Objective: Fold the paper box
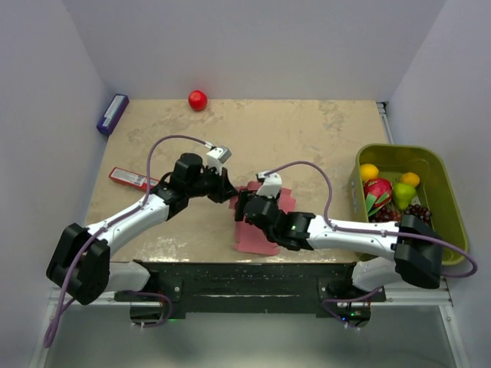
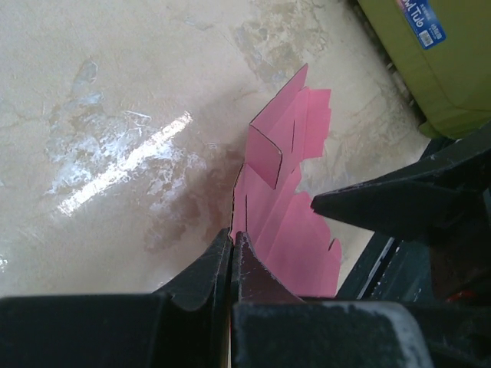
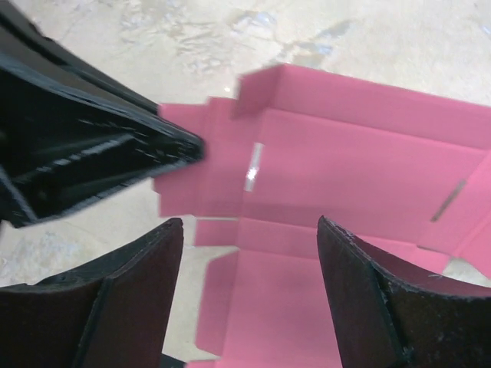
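The left gripper [image 2: 232, 244], jaws clenched on an edge flap of the pink die-cut thin-card paper box [image 2: 285, 230] held up over the middle of the beige mottled worktop [image 1: 307, 130], should probably anchor it. The right gripper [image 3: 249, 230], jaws released above the panel, would best press squarely along a crease.

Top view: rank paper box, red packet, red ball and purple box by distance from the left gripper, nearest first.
1. paper box: mid-table, pinched by the left gripper.
2. red packet, at the table's left edge, and red ball, at the far edge: too close to call.
3. purple box: far left corner.
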`<state>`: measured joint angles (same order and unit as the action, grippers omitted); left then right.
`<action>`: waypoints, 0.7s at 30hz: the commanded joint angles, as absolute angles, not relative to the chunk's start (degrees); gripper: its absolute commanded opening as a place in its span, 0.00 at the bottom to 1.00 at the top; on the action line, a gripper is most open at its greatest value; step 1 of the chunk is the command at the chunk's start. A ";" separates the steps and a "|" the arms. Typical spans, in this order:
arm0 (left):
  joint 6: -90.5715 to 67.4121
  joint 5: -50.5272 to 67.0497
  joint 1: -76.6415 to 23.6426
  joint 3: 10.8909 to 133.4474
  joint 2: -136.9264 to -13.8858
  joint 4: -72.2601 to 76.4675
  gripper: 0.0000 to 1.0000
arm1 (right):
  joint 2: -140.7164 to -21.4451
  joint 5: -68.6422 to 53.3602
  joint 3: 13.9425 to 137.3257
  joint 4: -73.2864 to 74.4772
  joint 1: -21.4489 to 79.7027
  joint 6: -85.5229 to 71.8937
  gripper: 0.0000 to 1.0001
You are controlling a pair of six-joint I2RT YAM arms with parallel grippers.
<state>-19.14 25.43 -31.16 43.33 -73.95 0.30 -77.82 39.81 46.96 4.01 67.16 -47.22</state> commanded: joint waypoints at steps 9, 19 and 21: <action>-23.55 30.59 -28.30 43.86 -74.79 4.39 0.00 | -88.49 42.54 56.07 3.95 69.78 -44.47 0.69; -22.76 30.15 -28.30 44.03 -74.18 3.96 0.00 | -90.71 43.68 57.40 7.82 69.70 -46.49 0.54; -22.50 30.06 -28.30 44.03 -74.09 3.96 0.00 | -90.09 43.68 56.87 7.65 69.43 -46.84 0.51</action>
